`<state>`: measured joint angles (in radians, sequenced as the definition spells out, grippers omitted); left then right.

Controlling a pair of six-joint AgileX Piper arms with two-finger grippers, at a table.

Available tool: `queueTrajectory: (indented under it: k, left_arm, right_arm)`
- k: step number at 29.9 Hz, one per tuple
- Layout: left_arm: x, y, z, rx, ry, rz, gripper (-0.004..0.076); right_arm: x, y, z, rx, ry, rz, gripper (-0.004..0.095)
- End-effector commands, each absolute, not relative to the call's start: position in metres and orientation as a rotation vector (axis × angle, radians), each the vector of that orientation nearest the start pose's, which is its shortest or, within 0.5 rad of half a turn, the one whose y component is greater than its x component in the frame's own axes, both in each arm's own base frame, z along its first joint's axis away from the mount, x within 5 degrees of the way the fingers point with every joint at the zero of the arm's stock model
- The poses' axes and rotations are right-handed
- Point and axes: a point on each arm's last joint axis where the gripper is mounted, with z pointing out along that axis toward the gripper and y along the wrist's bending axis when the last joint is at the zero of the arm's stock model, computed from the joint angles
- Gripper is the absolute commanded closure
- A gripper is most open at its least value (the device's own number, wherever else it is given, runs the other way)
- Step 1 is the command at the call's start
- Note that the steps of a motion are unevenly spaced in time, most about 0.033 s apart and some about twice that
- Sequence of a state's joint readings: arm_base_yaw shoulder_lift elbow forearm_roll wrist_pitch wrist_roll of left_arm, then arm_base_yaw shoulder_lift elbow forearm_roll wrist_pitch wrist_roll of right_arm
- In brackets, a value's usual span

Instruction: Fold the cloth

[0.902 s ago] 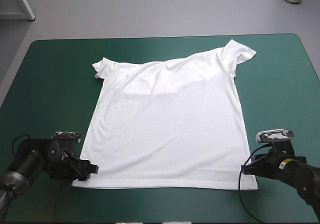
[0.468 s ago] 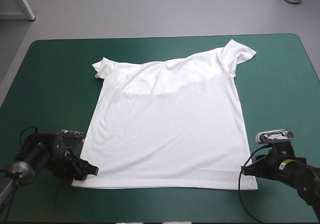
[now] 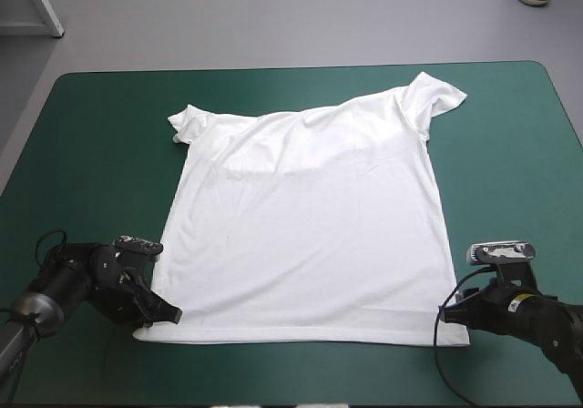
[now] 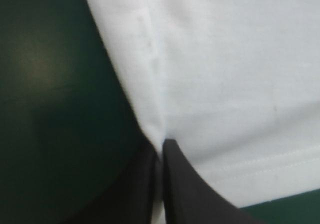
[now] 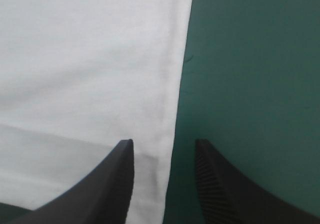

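Edging inward, the black-finned left gripper [image 3: 169, 315] now pinches the lower-left hem corner of the white short-sleeved T-shirt [image 3: 310, 217] spread mid-frame; the right gripper [image 5: 164, 145], lower right, gapes astride its corner, readying a paired lift.

T-shirt's [image 3: 310, 217] plain white, surface [image 3: 91, 153] is solid teal-green, fingers [image 5: 220, 189] are black, one with fine ribbing along its edge.
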<state>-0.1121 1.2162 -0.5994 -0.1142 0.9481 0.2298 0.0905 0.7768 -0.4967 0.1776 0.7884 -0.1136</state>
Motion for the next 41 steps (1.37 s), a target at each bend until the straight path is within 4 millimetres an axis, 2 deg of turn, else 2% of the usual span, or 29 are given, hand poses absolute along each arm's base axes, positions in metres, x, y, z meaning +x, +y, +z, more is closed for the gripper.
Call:
queueTrajectory:
  k: [1,3,8,15,24,27,30,32,35,38,41]
  left_arm:
    - [0.178,-0.032,0.206,0.371,2.953,-0.192,0.0705]
    - [0.179,-0.033,0.206,0.366,2.941,-0.193,0.0705]
    - [0.182,-0.033,0.207,0.363,2.914,-0.193,0.0705]
    - [0.185,-0.034,0.208,0.350,2.871,-0.203,0.0705]
    - [0.185,-0.034,0.208,0.370,2.875,-0.195,0.0705]
    - [0.185,-0.034,0.208,0.370,2.875,-0.195,0.0705]
    - [0.185,-0.034,0.208,0.370,2.875,-0.195,0.0705]
    - [0.185,-0.034,0.208,0.370,2.875,-0.195,0.0705]
    - [0.185,-0.034,0.208,0.370,2.875,-0.195,0.0705]
    - [0.186,-0.033,0.209,0.366,2.856,-0.191,0.0705]
    - [0.186,-0.033,0.217,0.355,2.790,-0.185,0.0705]
  right_arm:
    - [0.131,0.023,0.255,-0.126,2.528,0.221,0.0342]
    - [0.134,0.024,0.251,-0.125,2.568,0.226,0.0263]
    - [0.141,0.026,0.242,-0.105,2.628,0.256,0.0261]
    - [0.150,0.032,0.229,-0.143,2.707,0.327,0.0413]
    - [0.157,0.032,0.207,-0.153,2.876,0.322,0.0429]
    - [0.158,0.033,0.201,-0.152,2.925,0.328,0.0548]
    - [0.159,0.033,0.197,-0.153,2.958,0.334,0.0739]
    - [0.159,0.033,0.196,-0.155,2.963,0.335,0.0828]
    - [0.160,0.033,0.196,-0.158,2.960,0.329,0.0906]
    - [0.162,0.032,0.197,-0.152,2.929,0.318,0.0907]
    - [0.165,0.032,0.207,-0.140,2.840,0.307,0.0907]
